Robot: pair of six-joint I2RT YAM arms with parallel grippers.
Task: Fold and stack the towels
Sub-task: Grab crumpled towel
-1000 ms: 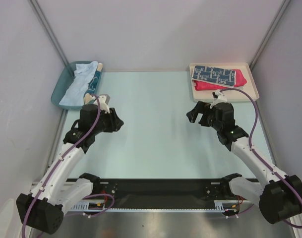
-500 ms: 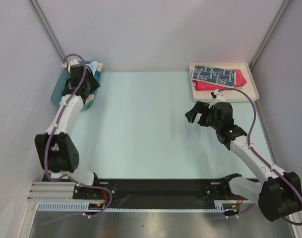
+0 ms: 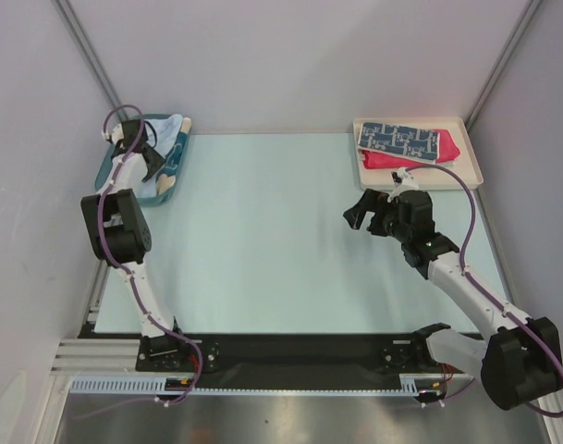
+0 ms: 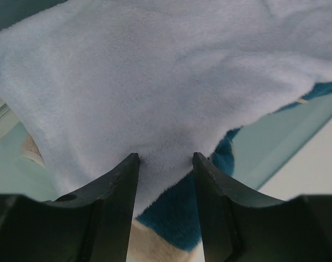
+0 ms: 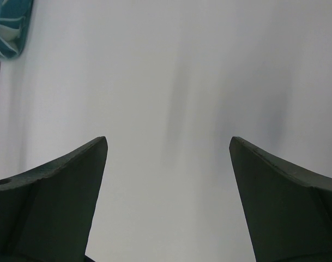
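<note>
Change: left claw (image 4: pixel 164 157) has swung into the far-left bin (image 3: pixel 103 176), jaws apart astride the light-blue towel (image 4: pixel 155 82).
Right claw (image 5: pixel 168 140): apart, empty.
Meaning: towel pickup looks imminent.

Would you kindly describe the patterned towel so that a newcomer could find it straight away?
Look to the far right corner of the table, where a cream tray sits. Two folded towels lie in it; the navy patterned towel is the upper one, with pale square motifs, unlike the plain red towel beneath it.
</note>
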